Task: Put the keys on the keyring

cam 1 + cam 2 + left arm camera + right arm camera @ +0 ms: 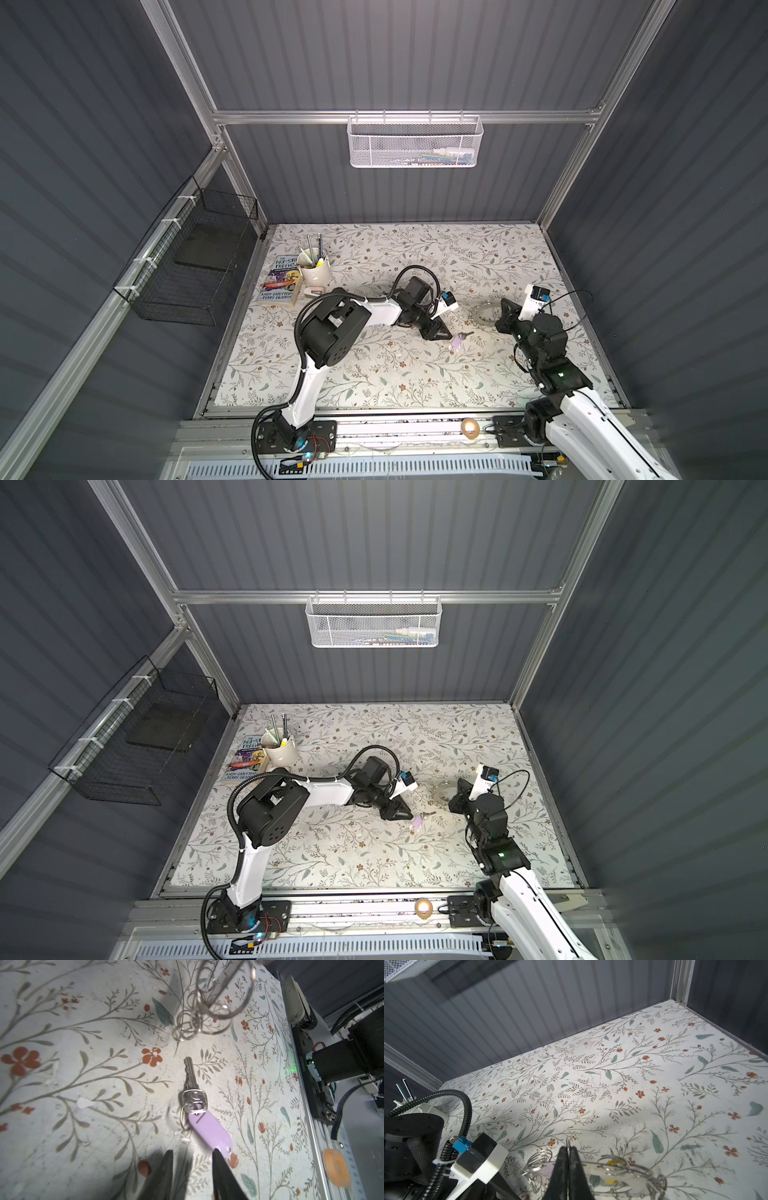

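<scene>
A silver metal key [192, 1082] with a pale lilac tag [209, 1130] lies flat on the floral mat; it shows in both top views [457, 341] [417, 823]. My left gripper [192, 1151] is low over the mat just behind the tag. It is open with nothing between its fingers, and one fingertip [216, 1152] meets the tag's end. The keyring [482, 313] [440, 791], a flat grey ring with wire loops [187, 1028], is held roughly level above the mat. My right gripper [568, 1148] is shut on its rim. Yellow patches [614, 1161] show among the loops.
A mug of pens [315, 272] and a book [282, 278] sit at the mat's back left. A tan tape roll [470, 428] lies on the front rail. A white mesh basket [415, 141] hangs on the back wall, a black wire basket [195, 266] on the left.
</scene>
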Robot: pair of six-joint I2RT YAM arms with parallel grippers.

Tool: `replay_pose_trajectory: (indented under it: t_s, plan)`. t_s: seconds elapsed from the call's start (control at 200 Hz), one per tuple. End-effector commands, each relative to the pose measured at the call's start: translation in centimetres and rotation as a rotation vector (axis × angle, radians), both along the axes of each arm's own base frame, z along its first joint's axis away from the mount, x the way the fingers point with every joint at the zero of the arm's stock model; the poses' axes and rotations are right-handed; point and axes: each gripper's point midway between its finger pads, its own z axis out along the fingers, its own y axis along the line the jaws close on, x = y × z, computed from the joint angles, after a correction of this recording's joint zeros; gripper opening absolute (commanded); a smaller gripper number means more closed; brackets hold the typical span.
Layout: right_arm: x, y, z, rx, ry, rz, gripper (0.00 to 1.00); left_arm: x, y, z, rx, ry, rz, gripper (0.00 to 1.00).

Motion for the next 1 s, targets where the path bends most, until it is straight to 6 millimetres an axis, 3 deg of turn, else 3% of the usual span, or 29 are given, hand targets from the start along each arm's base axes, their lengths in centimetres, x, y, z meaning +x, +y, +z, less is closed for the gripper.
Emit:
replay_pose_trajectory:
  t_s: [0.0, 0.335, 0.82, 0.995]
  plan:
    - [0.2, 0.2, 0.6, 0.02, -0.03, 0.01, 0.0, -0.7, -0.3, -0.3, -0.004, 0.027, -0.055, 0.3]
    - [0.2, 0.3, 0.6, 0.023, -0.034, 0.019, 0.0, -0.4, -1.2, -0.8, -0.028, 0.061, -0.055, 0.21]
    - [0.4, 0.6, 0.4, 0.024, -0.027, 0.037, 0.0, -0.4, -1.8, -1.6, -0.025, 0.088, -0.05, 0.17]
    - [0.5, 0.8, 0.3, 0.027, -0.022, 0.045, 0.0, 0.1, -2.1, -1.3, -0.051, 0.068, -0.022, 0.33]
